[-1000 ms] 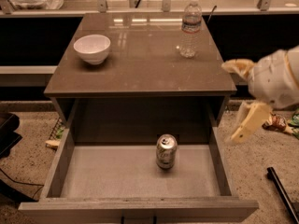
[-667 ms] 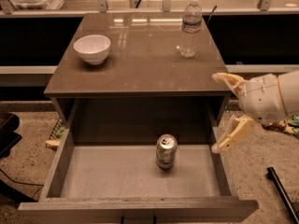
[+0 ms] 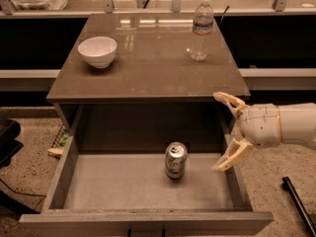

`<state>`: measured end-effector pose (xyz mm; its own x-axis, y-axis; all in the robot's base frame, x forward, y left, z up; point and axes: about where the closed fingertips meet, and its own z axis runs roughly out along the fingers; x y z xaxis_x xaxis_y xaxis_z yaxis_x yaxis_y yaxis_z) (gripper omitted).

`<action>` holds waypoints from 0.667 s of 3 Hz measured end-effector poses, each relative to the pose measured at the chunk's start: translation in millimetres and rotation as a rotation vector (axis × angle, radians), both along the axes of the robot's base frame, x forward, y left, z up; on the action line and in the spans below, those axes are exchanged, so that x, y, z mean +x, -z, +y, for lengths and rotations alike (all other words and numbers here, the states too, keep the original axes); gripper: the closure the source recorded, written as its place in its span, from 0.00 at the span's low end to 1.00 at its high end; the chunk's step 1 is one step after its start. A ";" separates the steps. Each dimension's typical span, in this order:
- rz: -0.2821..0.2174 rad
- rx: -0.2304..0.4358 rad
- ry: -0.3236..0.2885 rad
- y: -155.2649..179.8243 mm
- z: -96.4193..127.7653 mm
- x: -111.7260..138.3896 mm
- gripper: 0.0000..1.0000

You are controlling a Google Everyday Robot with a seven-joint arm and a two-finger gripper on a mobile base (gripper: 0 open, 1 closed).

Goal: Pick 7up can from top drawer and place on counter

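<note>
The 7up can (image 3: 176,160) stands upright near the middle of the floor of the open top drawer (image 3: 123,191). The glossy brown counter (image 3: 148,68) lies above and behind it. My gripper (image 3: 222,132) comes in from the right, over the drawer's right wall, to the right of the can and a little above it. Its two pale fingers (image 3: 231,156) are spread wide apart and hold nothing.
A white bowl (image 3: 98,51) sits on the counter's left side. A clear plastic water bottle (image 3: 201,29) stands at its back right. A black rod (image 3: 296,201) lies on the speckled floor to the right. Dark objects sit at the far left.
My gripper has moved left and slightly down, from beside the cabinet to over the drawer's right wall, closer to the can. The can, bowl and bottle have not moved.
</note>
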<state>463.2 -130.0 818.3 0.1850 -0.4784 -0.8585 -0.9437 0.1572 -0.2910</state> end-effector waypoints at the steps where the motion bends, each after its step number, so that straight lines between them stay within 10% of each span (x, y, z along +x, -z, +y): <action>1: 0.048 0.052 0.010 27.8 4.2 5.0 0.00; 2: 0.109 0.132 0.000 63.8 16.6 14.1 0.00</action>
